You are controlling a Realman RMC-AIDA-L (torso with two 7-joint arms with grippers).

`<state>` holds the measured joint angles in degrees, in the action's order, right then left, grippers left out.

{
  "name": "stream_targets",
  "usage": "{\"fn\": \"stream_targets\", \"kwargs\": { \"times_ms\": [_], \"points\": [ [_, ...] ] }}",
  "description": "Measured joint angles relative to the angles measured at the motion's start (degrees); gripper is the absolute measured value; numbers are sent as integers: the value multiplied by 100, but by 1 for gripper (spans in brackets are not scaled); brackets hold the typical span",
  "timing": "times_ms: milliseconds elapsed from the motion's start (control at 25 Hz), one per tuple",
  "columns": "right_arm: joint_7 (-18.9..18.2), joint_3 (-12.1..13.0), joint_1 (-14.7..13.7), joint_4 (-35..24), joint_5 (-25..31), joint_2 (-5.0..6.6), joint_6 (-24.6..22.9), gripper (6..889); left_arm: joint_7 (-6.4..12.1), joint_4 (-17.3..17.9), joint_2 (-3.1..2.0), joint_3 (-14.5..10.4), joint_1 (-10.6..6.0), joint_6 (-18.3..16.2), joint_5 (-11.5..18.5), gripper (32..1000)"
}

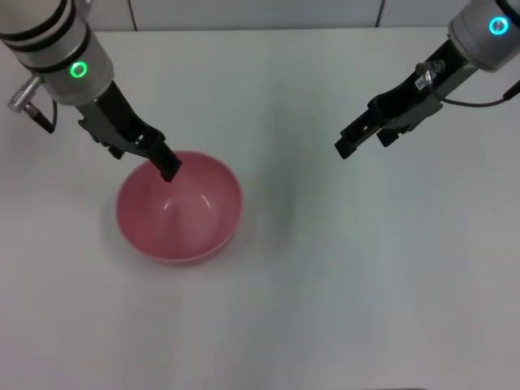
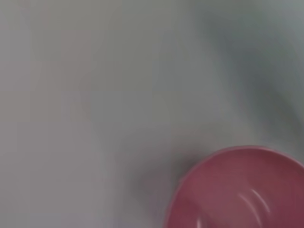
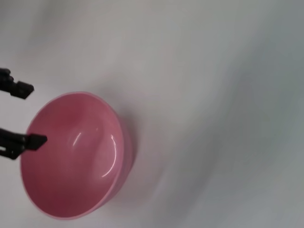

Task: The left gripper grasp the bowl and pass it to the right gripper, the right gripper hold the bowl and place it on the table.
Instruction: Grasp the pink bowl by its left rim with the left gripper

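Observation:
The pink-red bowl (image 1: 180,213) stands upright on the white table (image 1: 374,284), left of centre. My left gripper (image 1: 146,162), on the green-ringed arm, is at the bowl's far-left rim. It is open, and in the right wrist view the left gripper (image 3: 24,115) has one finger over the inside of the bowl (image 3: 76,156) and the other outside the rim. The bowl (image 2: 242,190) also shows partly in the left wrist view, where my own fingers are hidden. My right gripper (image 1: 357,142), on the cyan-ringed arm, hangs open above the table well to the right of the bowl, holding nothing.
The table's back edge (image 1: 268,29) runs along the top of the head view. Apart from the bowl, only bare white tabletop shows around both arms.

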<state>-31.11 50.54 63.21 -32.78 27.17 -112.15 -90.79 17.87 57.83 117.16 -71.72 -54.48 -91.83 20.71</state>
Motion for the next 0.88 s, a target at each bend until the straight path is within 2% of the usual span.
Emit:
{"fn": "stream_targets", "kwargs": {
  "times_ms": [200, 880],
  "points": [
    [-1, 0, -2, 0, 7, 0, 0, 878, -31, -37, 8, -2, 14, 131, -441, 891],
    [-15, 0, -8, 0, 8, 3, 4, 878, 15, -728, -13, -8, 10, 563, -544, 879]
  ]
}}
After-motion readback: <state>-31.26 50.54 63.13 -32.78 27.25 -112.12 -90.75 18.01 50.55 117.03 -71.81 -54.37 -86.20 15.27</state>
